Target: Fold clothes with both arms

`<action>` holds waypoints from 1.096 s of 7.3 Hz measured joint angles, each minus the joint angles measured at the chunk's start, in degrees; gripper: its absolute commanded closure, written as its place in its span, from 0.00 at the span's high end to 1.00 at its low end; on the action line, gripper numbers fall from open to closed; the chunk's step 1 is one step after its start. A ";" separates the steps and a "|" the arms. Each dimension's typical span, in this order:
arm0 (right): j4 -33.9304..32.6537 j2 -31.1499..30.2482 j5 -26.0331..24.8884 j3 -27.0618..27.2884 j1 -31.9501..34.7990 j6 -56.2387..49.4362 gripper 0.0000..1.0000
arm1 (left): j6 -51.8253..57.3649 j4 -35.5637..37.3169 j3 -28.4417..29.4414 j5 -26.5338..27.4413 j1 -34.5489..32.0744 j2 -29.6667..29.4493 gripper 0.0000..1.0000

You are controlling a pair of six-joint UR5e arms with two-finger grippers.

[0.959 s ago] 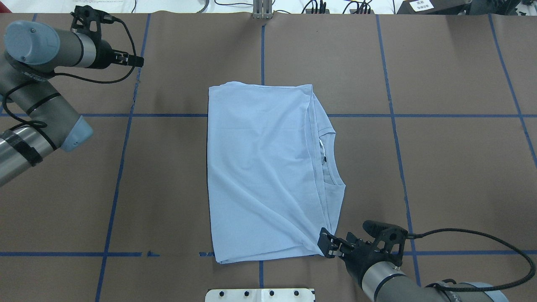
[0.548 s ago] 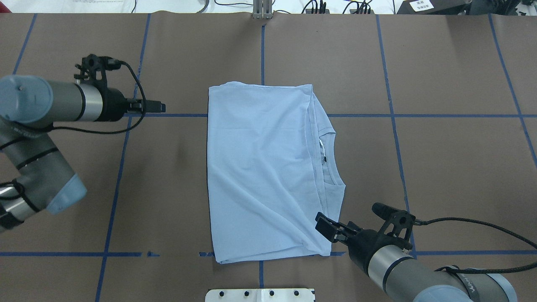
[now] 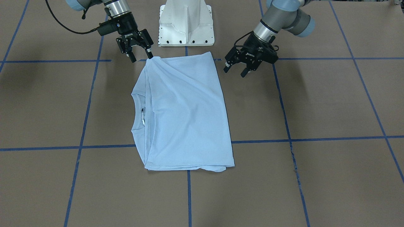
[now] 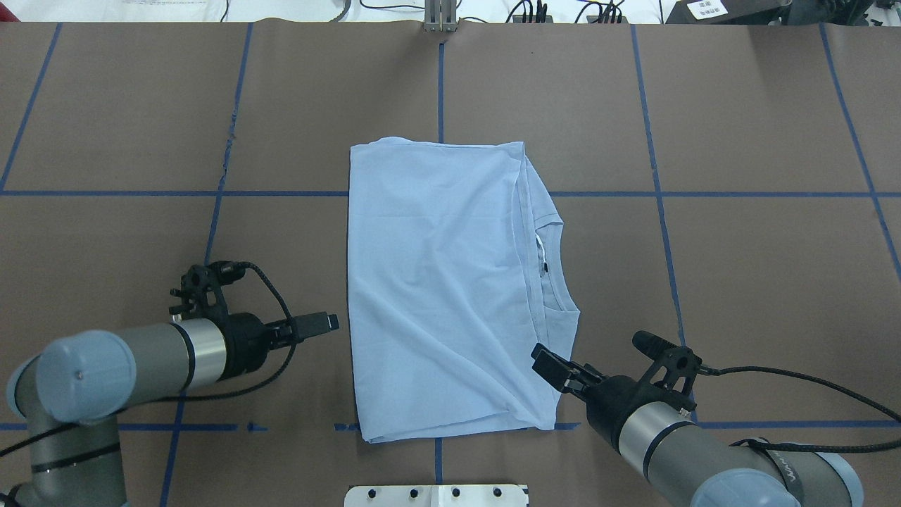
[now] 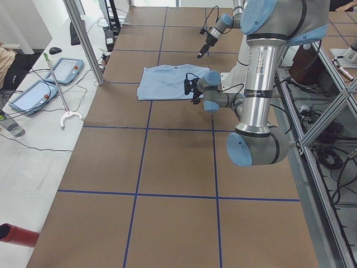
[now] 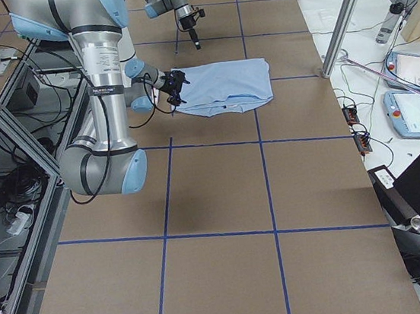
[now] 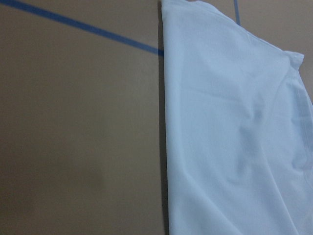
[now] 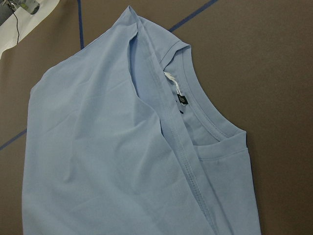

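The light blue T-shirt point(image 4: 443, 282) lies folded into a rectangle in the middle of the table, its ribbed collar point(image 8: 205, 107) and dark neck label point(image 8: 183, 100) at its right side. My right gripper point(image 3: 142, 58) stands open at the shirt's near right corner, both fingertips above the cloth and nothing between the fingers. It also shows over that corner in the overhead view, right gripper point(image 4: 545, 360). My left gripper point(image 3: 235, 72) is open and empty, just off the shirt's left edge point(image 7: 166, 122) near the near left corner; overhead, the left gripper point(image 4: 325, 322) points at that edge.
The white pedestal base point(image 3: 186, 25) stands just in front of the shirt's near edge. Blue tape lines point(image 4: 654, 193) grid the brown table. Cables and plugs point(image 4: 563, 14) lie along the far edge. Tablets point(image 5: 33, 95) and a metal post point(image 5: 83, 39) stand past the table's end.
My left arm has swung from the table's far left down to the shirt's near left side. My right gripper has shifted a little away from the near corner, along the shirt's right side.
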 measured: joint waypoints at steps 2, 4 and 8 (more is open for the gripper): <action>0.07 0.14 -0.02 -0.74 0.29 0.28 1.00 | -9.79 4.34 -0.45 4.36 6.23 -1.44 0.68; 0.10 0.28 -0.02 -1.31 0.35 0.32 1.00 | -13.34 6.45 -0.41 5.56 9.44 -2.59 0.68; 0.14 0.33 -0.04 -1.44 0.35 0.33 1.00 | -15.30 10.74 0.02 6.81 12.69 -6.32 0.67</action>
